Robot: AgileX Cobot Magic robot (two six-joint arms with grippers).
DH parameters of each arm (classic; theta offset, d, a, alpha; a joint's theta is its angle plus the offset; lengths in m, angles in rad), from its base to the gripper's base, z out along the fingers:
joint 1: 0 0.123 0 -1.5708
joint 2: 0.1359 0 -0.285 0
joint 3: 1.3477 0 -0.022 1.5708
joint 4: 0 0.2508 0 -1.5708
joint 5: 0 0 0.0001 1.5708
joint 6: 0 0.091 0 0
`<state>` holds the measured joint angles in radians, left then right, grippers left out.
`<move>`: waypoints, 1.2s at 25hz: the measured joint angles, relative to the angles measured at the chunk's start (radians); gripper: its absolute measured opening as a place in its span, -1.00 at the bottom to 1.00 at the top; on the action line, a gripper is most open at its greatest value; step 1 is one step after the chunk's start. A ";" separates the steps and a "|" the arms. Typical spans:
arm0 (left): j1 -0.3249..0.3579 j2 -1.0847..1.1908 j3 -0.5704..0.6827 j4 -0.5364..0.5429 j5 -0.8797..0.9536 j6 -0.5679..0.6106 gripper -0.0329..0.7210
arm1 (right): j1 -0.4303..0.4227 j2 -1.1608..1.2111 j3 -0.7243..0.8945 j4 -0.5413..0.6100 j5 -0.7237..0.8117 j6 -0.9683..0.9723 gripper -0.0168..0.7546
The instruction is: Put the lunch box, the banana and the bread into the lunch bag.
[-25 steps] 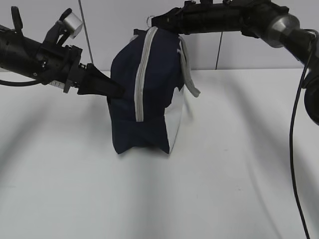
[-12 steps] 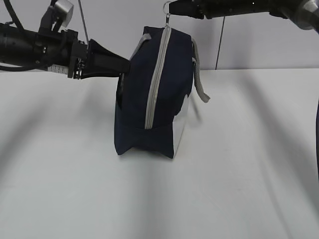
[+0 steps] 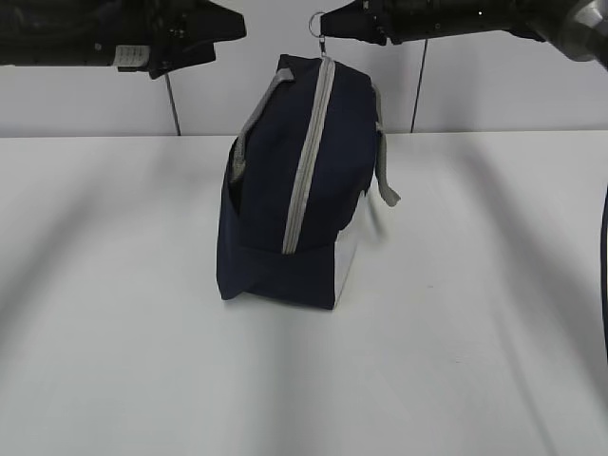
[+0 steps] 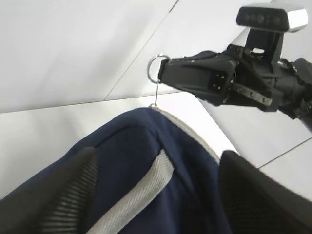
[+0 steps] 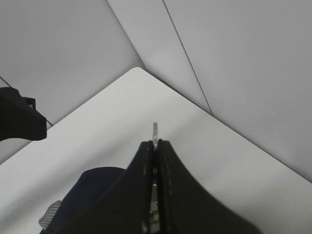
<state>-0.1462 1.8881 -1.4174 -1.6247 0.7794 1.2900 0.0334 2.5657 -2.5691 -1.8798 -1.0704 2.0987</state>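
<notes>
The navy lunch bag stands on the white table, its grey zipper running up its side to the top. My right gripper is shut on the zipper's ring pull, holding it just above the bag's top; the ring pokes out between the closed fingertips. My left gripper hangs open, up and to the left of the bag and clear of it. In the left wrist view its fingers stand wide apart over the bag's blue fabric. The lunch box, the banana and the bread are out of view.
A grey strap handle hangs down the bag's right side, another lies over its left shoulder. A white side panel faces right. A pale wall stands behind the table.
My left gripper opened, let go of the bag's left side and rose to the upper left. My right gripper lifted the ring pull, and the bag settled upright.
</notes>
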 joint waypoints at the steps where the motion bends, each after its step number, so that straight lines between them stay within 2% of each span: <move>1: -0.015 0.007 -0.020 0.000 -0.021 -0.021 0.45 | 0.000 0.000 0.000 0.000 0.000 0.001 -1.00; 4: -0.054 0.030 -0.059 0.008 -0.068 -0.071 0.45 | 0.004 0.000 0.000 0.000 0.000 0.002 -1.00; 11: -0.127 0.065 -0.095 0.029 -0.211 -0.085 0.42 | 0.012 0.000 0.004 0.000 0.008 0.005 -1.00; 21: -0.145 0.136 -0.125 -0.026 -0.237 -0.088 0.24 | 0.030 0.000 0.004 0.000 0.019 0.009 -1.00; 30: -0.173 0.153 -0.127 -0.077 -0.280 -0.072 0.16 | 0.030 0.000 0.004 0.000 0.021 0.011 -1.00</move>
<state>-0.3192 2.0407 -1.5442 -1.7012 0.4998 1.2184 0.0632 2.5657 -2.5652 -1.8798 -1.0496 2.1099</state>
